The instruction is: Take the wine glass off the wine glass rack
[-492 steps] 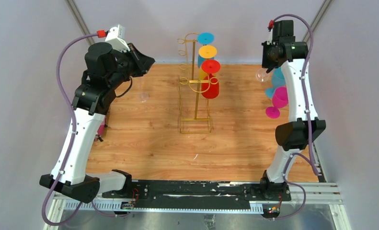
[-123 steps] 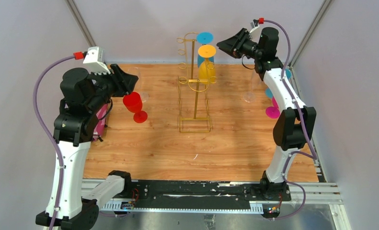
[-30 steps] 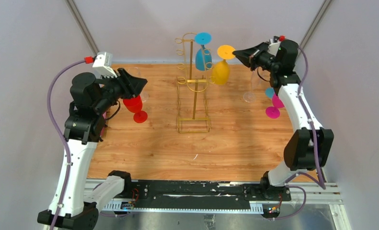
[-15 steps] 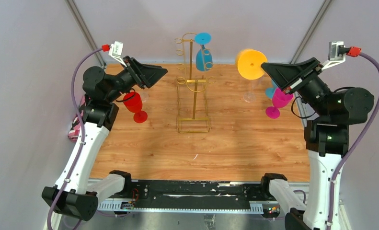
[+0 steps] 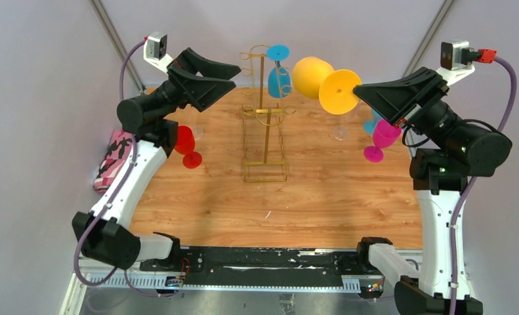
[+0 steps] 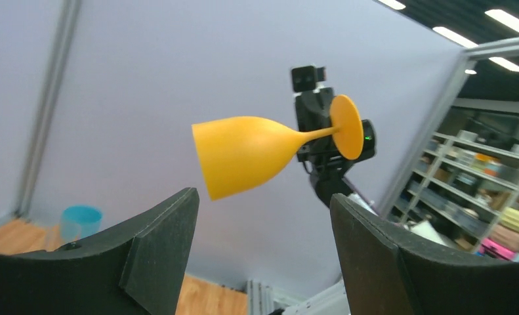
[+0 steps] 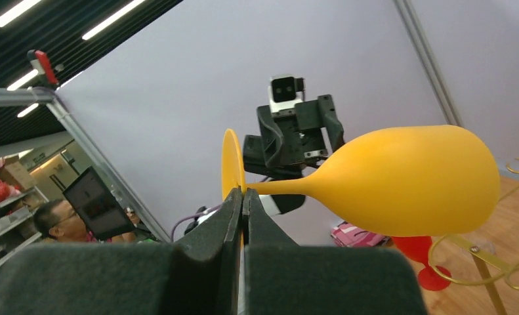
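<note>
Yellow glass [image 5: 311, 77] off the rack [image 5: 268, 134], in your right gripper [image 5: 356, 96].
Your right gripper's jaws are clamped on the rim of the glass's round foot. The glass lies sideways in the air with its stem roughly level. Its bowl points toward the rack and sits just beside the top hooks, apart from them, above the far side of the table [image 5: 204, 197]. Your left gripper [image 5: 235, 74] hangs high over the far edge, left of the rack, jaws apart, nothing between them, facing the bowl. The rack stands mid-table toward the far edge, with a blue glass [image 5: 277, 77] hung foot-up on it. A red glass [image 5: 186, 146] stands near the left edge. A pink glass [image 5: 382, 134] and a clear glass [image 5: 340, 133] stand near the right edge.
</note>
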